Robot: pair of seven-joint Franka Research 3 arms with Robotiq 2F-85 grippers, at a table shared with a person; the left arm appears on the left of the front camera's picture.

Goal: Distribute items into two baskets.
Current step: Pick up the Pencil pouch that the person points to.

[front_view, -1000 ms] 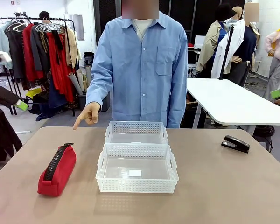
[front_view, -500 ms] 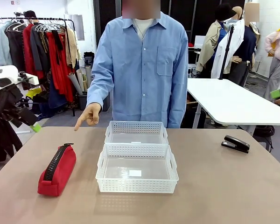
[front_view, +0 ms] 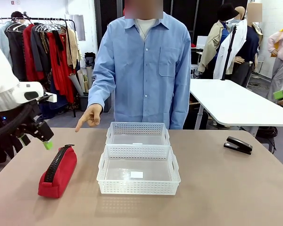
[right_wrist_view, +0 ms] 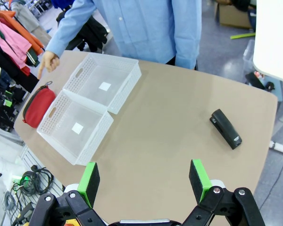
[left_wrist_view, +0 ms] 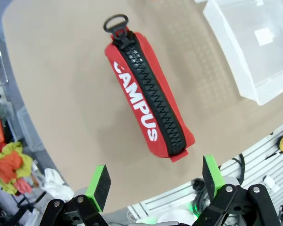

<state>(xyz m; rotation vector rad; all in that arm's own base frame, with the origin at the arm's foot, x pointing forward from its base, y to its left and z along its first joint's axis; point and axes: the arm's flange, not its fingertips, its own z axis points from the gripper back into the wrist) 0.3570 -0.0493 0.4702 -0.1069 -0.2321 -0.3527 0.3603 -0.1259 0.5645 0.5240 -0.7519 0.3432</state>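
The red pouch (front_view: 58,171) with a black zipper lies at the table's left front, also seen lengthwise in the left wrist view (left_wrist_view: 148,106). My left gripper (front_view: 41,140) hangs open well above and to the left of the pouch, and its open jaws (left_wrist_view: 155,178) have nothing between them. Two white baskets sit mid-table, the smaller far one (front_view: 137,127) touching the larger near one (front_view: 138,187); both hold nothing. The black stapler (front_view: 238,145) lies at the right, also seen from the right wrist (right_wrist_view: 225,128). High over the table my right gripper (right_wrist_view: 144,179) stands open.
A person in a blue shirt stands at the far edge, one hand (front_view: 88,117) pointing down toward the table's left side. A white table (front_view: 236,106) stands behind at the right and a clothes rack (front_view: 42,47) at the back left.
My left arm has swung in from the left and come down toward the red pouch. The pouch, baskets, stapler and the pointing hand have stayed put.
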